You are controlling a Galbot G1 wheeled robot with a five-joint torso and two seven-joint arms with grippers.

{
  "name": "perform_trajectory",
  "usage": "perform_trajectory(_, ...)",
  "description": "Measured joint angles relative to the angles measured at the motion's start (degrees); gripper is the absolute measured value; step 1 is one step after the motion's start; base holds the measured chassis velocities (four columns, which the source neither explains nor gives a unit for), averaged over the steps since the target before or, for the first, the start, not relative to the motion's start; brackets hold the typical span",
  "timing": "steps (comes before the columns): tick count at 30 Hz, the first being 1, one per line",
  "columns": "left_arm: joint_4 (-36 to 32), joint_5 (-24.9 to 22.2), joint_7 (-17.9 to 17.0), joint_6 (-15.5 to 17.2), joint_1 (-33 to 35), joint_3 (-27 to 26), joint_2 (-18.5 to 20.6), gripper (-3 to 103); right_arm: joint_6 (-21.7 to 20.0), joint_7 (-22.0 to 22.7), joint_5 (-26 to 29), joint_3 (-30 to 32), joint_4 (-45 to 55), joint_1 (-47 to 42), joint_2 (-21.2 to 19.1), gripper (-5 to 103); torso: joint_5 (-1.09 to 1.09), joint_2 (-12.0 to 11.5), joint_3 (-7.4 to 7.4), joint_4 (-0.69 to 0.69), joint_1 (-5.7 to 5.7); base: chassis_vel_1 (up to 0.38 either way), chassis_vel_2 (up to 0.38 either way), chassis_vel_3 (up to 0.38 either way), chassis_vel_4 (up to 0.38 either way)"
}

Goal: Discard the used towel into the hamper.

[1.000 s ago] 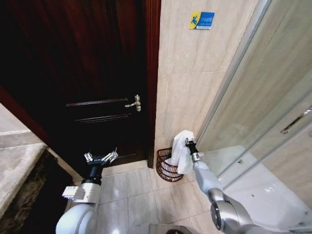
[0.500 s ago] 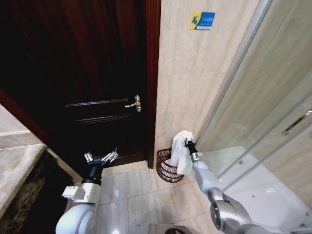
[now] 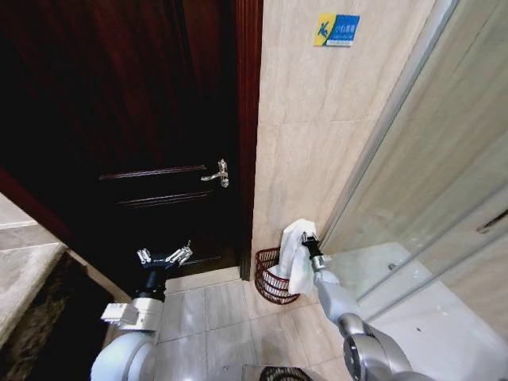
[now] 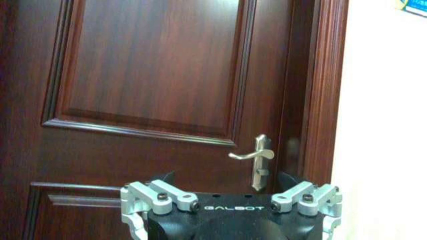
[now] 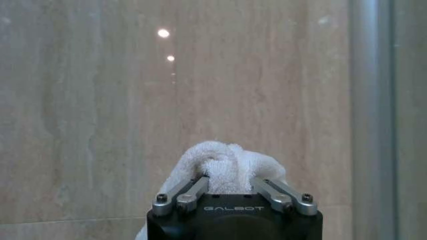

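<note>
Tiled bathroom corner. A dark wooden door point(image 3: 135, 119) fills the robot's left half of the head view, set in a reddish-brown frame point(image 3: 248, 127); beside it rises a beige tiled wall point(image 3: 317, 135), and to the right a glass shower partition point(image 3: 444, 182) slants across the scene. The floor point(image 3: 214, 317) is laid with pale tiles.

The right arm reaches forward toward the base of the wall. The right gripper point(image 3: 307, 239) is clenched on the upper fold of the white towel point(image 3: 295, 255), which hangs down from the fingers in a loose drape. In the right wrist view the two fingers point(image 5: 190, 192) pinch a bunched crest of towel between them, with the tiled wall directly beyond.

The hamper point(image 3: 272, 278), a small round reddish-brown openwork basket, stands on the floor in the corner where the door frame meets the wall. The hanging towel overlaps its right rim in the head view; whether the cloth touches the rim cannot be told.

The left gripper point(image 3: 164, 257) is held raised before the door, its fingers spread wide and holding nothing.

A metal lever handle point(image 3: 217, 174) sits at the door's edge. A small blue-and-yellow sign point(image 3: 336, 30) is fixed high on the wall.
</note>
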Motion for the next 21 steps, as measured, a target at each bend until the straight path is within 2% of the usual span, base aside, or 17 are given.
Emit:
perform_trajectory(1,0.00,0.00,0.00,0.00,0.00,0.00,0.00,100,0.00,0.13,-0.08,0.00,-0.11,0.05,0.04,13,-0.01,0.00,0.00,0.00,0.00,0.000,0.000,0.000,0.000)
perform_trajectory(10,0.00,0.00,0.00,0.00,0.00,0.00,0.00,100,-1.47,-1.00,-0.87,0.08,-0.65,0.13,0.46,12,-0.01,0.00,0.00,0.01,0.04,0.000,0.000,0.000,0.000)
perform_trajectory(16,0.00,0.00,0.00,0.00,0.00,0.00,0.00,100,-4.14,-5.29,-2.36,0.17,-1.28,-0.24,0.35,12,0.00,0.00,0.00,0.00,0.03,0.000,0.000,0.000,0.000)
perform_trajectory(19,0.00,0.00,0.00,0.00,0.00,0.00,0.00,100,-6.68,-10.22,-7.04,0.17,-1.58,-0.25,-0.14,12,-0.01,0.00,0.00,0.01,0.03,0.000,0.000,0.000,0.000)
perform_trajectory(20,0.00,0.00,0.00,0.00,0.00,0.00,0.00,100,-6.68,-10.22,-7.04,0.17,-1.58,-0.25,-0.14,12,-0.01,0.00,0.00,0.01,0.03,0.000,0.000,0.000,0.000)
perform_trajectory(21,0.00,0.00,0.00,0.00,0.00,0.00,0.00,100,-6.75,-11.16,-9.55,0.22,-1.92,-0.05,-0.32,12,0.00,0.00,0.01,0.00,0.03,0.000,0.000,0.000,0.000)
